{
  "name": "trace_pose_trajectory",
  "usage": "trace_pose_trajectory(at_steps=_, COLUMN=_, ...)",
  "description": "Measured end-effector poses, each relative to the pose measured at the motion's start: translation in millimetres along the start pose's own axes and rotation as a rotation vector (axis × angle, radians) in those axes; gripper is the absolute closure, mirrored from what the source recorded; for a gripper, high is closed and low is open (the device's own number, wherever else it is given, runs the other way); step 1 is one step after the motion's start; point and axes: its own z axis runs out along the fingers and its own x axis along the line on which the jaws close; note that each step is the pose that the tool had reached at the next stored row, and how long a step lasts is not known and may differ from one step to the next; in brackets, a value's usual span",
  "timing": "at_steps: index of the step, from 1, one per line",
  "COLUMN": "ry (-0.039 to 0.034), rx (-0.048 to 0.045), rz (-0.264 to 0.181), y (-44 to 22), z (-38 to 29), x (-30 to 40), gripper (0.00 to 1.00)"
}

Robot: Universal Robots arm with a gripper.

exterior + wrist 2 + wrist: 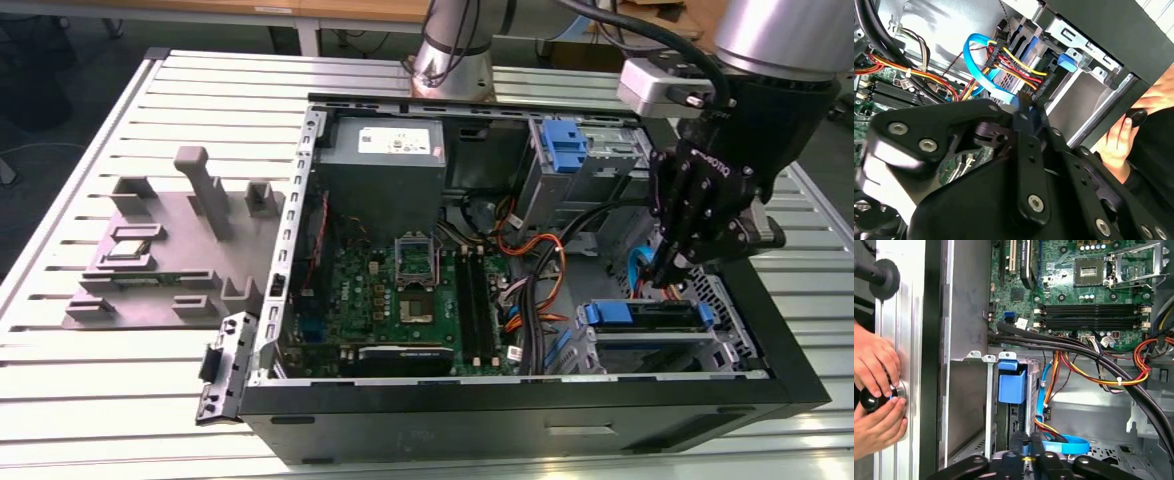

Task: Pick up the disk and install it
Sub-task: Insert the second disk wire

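The disk [661, 316] lies in the metal drive cage at the case's corner, on the exterior view's right, with its blue rail toward the motherboard. In the first wrist view the disk's blue rail end [1012, 385] sits in the cage slot. My black gripper [671, 272] hangs just above the disk, inside the case. Its two fingers stand close together with nothing seen between them, in both wrist views [1026, 446] [1024, 109]. The tips are next to a light blue flat cable [976, 60] and a red, yellow and black wire bundle [1014, 65].
A person's hands [876, 365] are at the table's edge, holding a black knob [869, 397]. A grey power supply box [387, 150], a blue bracket [567, 145] and the motherboard [400, 300] are inside the case. A grey fixture [160, 240] stands on the table.
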Motion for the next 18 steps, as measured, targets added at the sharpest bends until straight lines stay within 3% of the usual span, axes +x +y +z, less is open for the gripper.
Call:
trace_pose_trajectory(at_steps=1, ry=-0.0007, rx=0.0013, rz=-0.005, y=0.0, z=0.1, x=0.0, gripper=0.84)
trace_pose_trajectory(at_steps=6, ry=-0.0017, rx=0.0046, rz=-0.018, y=0.8, z=0.7, x=2.2, gripper=0.84)
trace_pose_trajectory(at_steps=11, ry=-0.0038, rx=0.0116, rz=-0.022, y=7.2, z=1.7, x=4.9, gripper=0.84)
trace_pose_trajectory(at_steps=18, ry=-0.043, rx=0.034, rz=-0.016, y=9.7, z=5.0, x=11.1, gripper=0.84)
